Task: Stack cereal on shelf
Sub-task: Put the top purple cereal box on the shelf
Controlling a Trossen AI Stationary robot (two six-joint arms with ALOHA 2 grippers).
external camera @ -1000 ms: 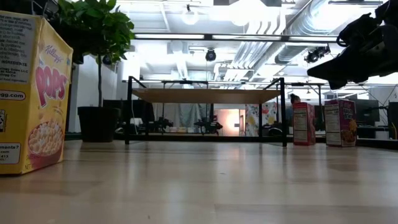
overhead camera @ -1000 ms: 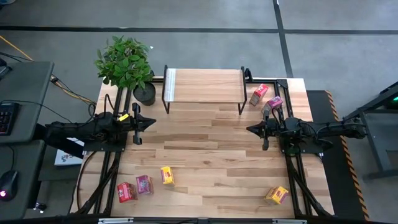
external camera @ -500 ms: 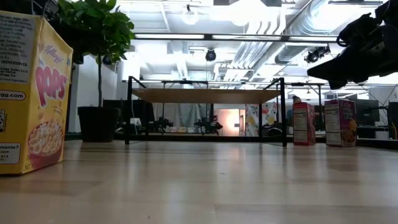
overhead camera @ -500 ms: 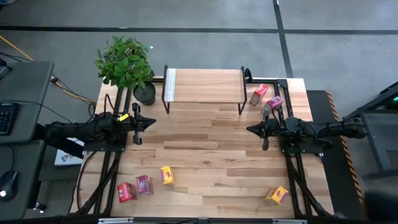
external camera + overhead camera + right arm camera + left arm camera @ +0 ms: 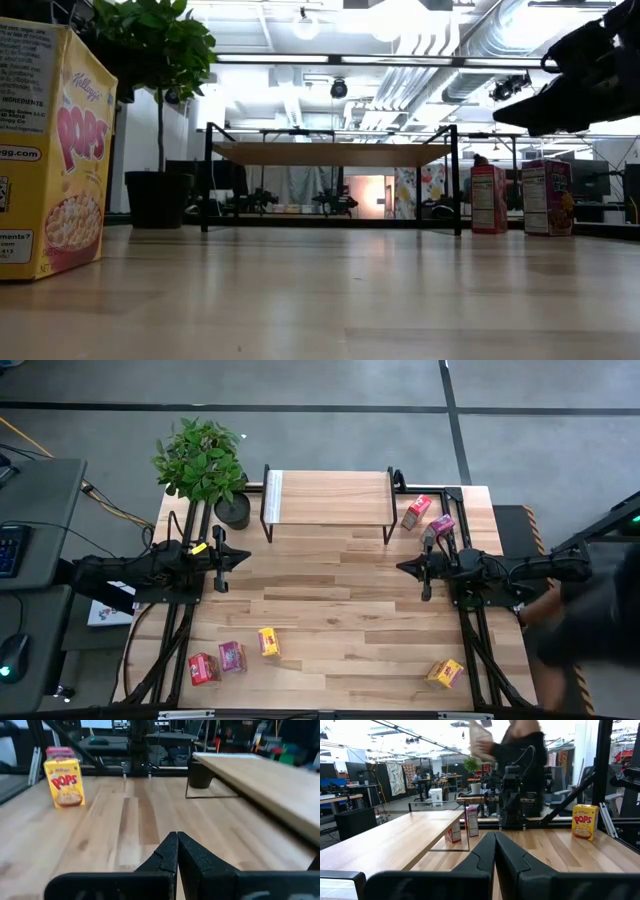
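The shelf [image 5: 328, 500], a light wood top on black wire legs, stands at the table's far edge. A red cereal box [image 5: 417, 511] and a pink one [image 5: 440, 526] stand upright on the table right of it. A yellow box [image 5: 269, 642], a pink one [image 5: 232, 656] and a red one [image 5: 203, 668] sit near the front left, and another yellow box [image 5: 446, 674] at the front right. My left gripper [image 5: 245, 557] hovers shut at the table's left side and my right gripper [image 5: 402, 567] shut at its right side, both pointing inward with nothing in them.
A potted plant [image 5: 205, 460] stands at the far left corner beside the shelf. A person in dark clothing [image 5: 590, 620] is close to the table's right side, behind my right arm. The middle of the table [image 5: 330, 590] lies bare between the grippers.
A person has come into the high view at the table's right side. My right gripper has rolled a little about its own pointing line, staying in place and shut. The boxes have not moved.
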